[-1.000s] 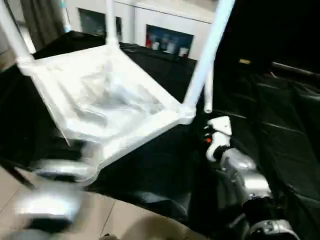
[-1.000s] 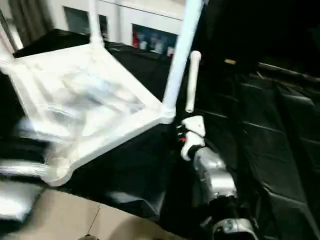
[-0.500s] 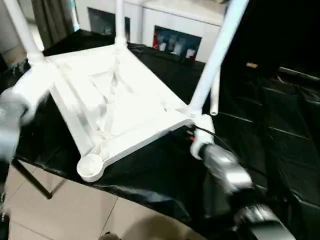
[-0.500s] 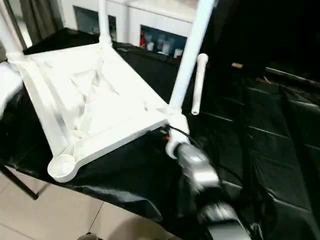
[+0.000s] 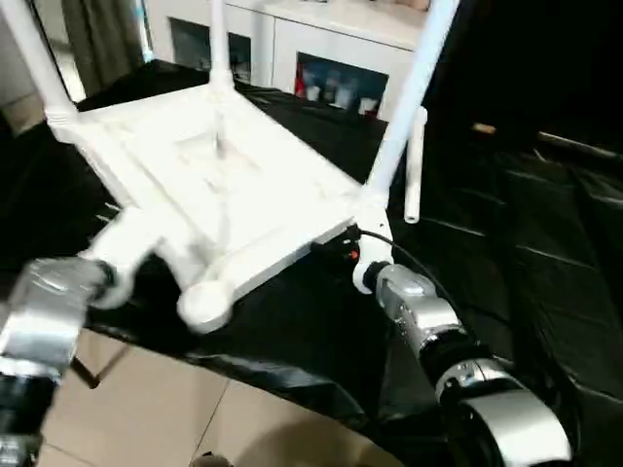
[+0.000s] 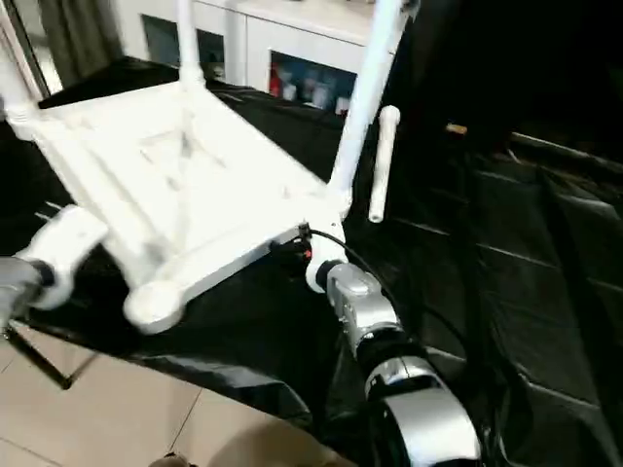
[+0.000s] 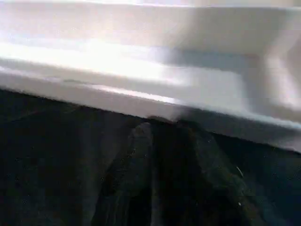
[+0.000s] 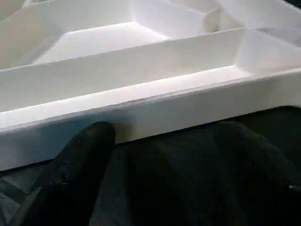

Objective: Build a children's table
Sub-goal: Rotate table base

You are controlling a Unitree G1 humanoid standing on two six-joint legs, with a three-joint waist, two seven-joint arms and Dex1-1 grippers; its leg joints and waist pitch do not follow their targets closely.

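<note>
Upturned white tabletop (image 5: 224, 185), unlabelled, lies on the black-draped bench (image 5: 506, 253), three legs (image 5: 404, 107) standing up. Right hand (image 8: 160, 155) spread wide at its rim; left hand (image 7: 164, 141) narrowly parted, grasping nothing.

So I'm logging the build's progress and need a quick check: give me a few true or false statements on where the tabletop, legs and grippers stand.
1. The tabletop lies ribbed underside up on the black cloth. True.
2. All four corner sockets hold legs. False: the near socket is empty; three legs stand fitted.
3. A loose leg lies beside the fitted right leg. True.
4. The right gripper is shut. False: its fingers stand apart at the tabletop's edge.
5. The tabletop lies on the floor. False: on the cloth.
</note>
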